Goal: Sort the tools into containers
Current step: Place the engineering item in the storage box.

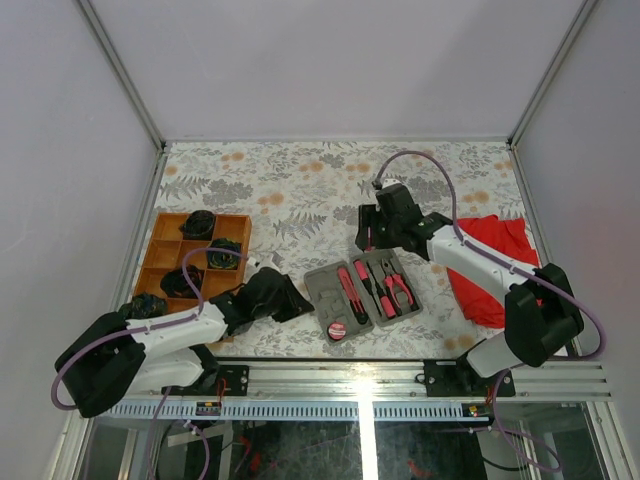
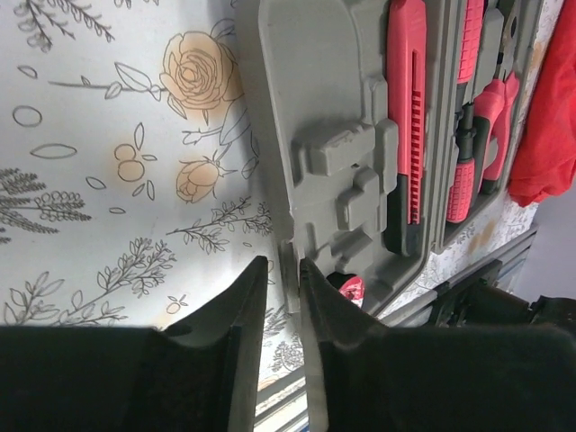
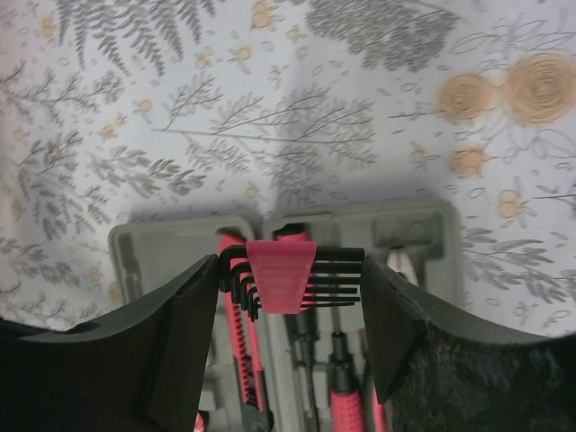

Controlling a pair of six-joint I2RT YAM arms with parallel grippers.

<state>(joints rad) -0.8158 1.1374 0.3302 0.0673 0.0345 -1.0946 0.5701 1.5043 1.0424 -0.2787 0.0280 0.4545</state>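
Right end effector [image 3: 290, 272]: jaws wide, closed across a hex key set [image 3: 281, 270] lifted clear of the tabletop [image 2: 108, 180].
Set: ribbed pink-red plastic holder, wedge-shaped, with black L-shaped keys stacked through it.
Long axis of the keys running finger to finger, bent ends at one finger.
Directly beneath: grey case [image 2: 333, 108], matt moulded plastic with stepped recesses, opened flat.
In the recesses, a pink-red ribbed knife [image 2: 407, 108], screwdrivers [image 2: 463, 171] and pliers [image 2: 497, 112], parallel, long axes crosswise to the held keys.

Left end effector [image 2: 283, 265]: jaws nearly closed, narrow slit only.
Thin grey lip of the case edge in the slit; actual pinch not discernible.
Round pink disc [image 1: 337, 330] just beside its fingertips.
Wooden tray [image 1: 160, 235], orange-brown with square compartments, back behind it.
Red cloth [image 1: 490, 250], crumpled, beside the right arm.
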